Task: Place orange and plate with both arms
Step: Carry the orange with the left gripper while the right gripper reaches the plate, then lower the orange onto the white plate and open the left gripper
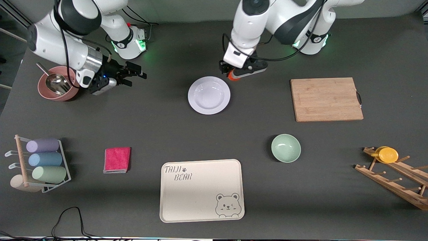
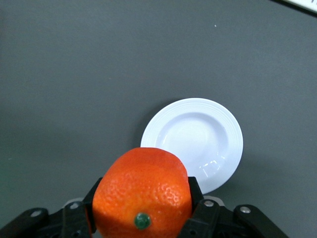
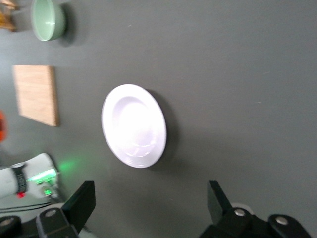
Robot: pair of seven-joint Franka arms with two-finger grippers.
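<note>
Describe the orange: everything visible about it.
The orange is small, round and bright orange with dimpled, glossy skin and a green stem button facing the left wrist camera. It is clamped between the fingers of the left tool, off the table, just off the rim of the white plate on the side toward the robots' bases.

Robot lab; two Franka arms (image 1: pixel 267 20) at dark table (image 1: pixel 167 127); kitchenware staged; cables (image 1: pixel 67 221) trailing.

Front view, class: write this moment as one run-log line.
left gripper: shut on orange, beside plate | right gripper: open, moving | plate: empty, on table
</note>
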